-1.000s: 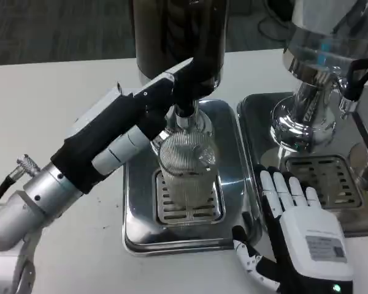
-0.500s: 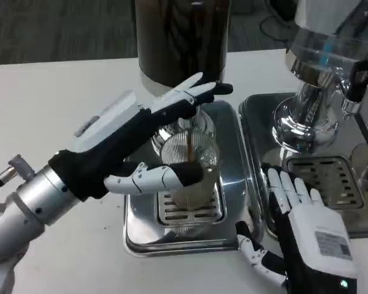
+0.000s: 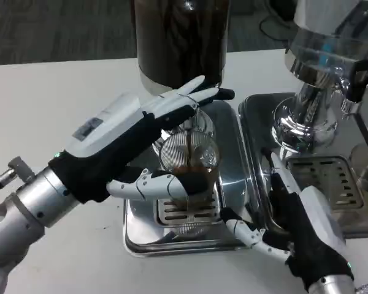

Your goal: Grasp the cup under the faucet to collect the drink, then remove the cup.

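The left hand (image 3: 150, 131) reaches in from the left side of the picture, and its fingers are spread out. The long fingers (image 3: 199, 95) lie flat up by the faucet, behind the top of the cup (image 3: 189, 177). The thumb (image 3: 153, 185) sits across the front of the cup, low down. I cannot tell if the thumb really touches the glass, and the hand does not squeeze the cup.

The right hand (image 3: 300, 223) is at the bottom right, turned on its side. Its fingers are apart and it holds nothing. Its thumb (image 3: 248, 233) pokes toward the cup but stays near it, not on it.

The cup is clear glass with little ridges going up and down. It stands upright on the slotted grate in the middle of the drip tray (image 3: 230, 131), right under the faucet. A thin brown stream (image 3: 189, 147) falls into it, and brown drink sits in the bottom part (the top part looks clear).

Behind the cup stands the big dark dispenser (image 3: 179, 37), full of brown drink. To the right is a second shiny tray (image 3: 257, 116) with its own grate. On it stands a silver dispenser (image 3: 316, 67) with a black tap handle (image 3: 359, 73). All of it sits on the white table (image 3: 49, 104).

The left arm crosses in front of the left side of the drip tray and hides part of it.
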Robot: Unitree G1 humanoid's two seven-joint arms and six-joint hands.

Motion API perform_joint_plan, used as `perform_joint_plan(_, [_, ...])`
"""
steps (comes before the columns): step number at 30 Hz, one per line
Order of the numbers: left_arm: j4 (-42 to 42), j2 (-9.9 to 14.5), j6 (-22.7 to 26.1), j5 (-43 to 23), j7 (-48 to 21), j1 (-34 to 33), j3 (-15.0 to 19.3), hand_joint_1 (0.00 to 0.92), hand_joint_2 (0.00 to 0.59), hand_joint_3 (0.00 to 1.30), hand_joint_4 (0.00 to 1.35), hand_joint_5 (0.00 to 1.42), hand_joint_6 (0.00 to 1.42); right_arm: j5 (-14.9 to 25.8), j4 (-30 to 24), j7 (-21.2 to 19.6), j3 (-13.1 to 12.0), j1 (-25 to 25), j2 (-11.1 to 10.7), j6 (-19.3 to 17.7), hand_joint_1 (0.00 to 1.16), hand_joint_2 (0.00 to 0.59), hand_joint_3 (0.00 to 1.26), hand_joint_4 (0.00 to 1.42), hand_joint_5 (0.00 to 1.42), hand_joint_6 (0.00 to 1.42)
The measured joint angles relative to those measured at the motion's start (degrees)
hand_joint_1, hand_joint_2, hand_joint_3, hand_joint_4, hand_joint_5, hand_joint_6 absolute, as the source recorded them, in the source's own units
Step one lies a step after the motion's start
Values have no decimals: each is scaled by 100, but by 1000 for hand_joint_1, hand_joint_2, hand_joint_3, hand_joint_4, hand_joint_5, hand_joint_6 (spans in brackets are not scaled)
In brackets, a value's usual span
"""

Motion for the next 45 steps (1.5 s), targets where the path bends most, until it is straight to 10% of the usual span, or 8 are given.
perform_joint_plan(45, [-193, 183, 59, 356, 503, 64, -81, 0, 141, 111, 0, 102, 28, 409, 1563, 491, -25, -1563, 365, -192, 693, 175, 0, 0, 0, 82])
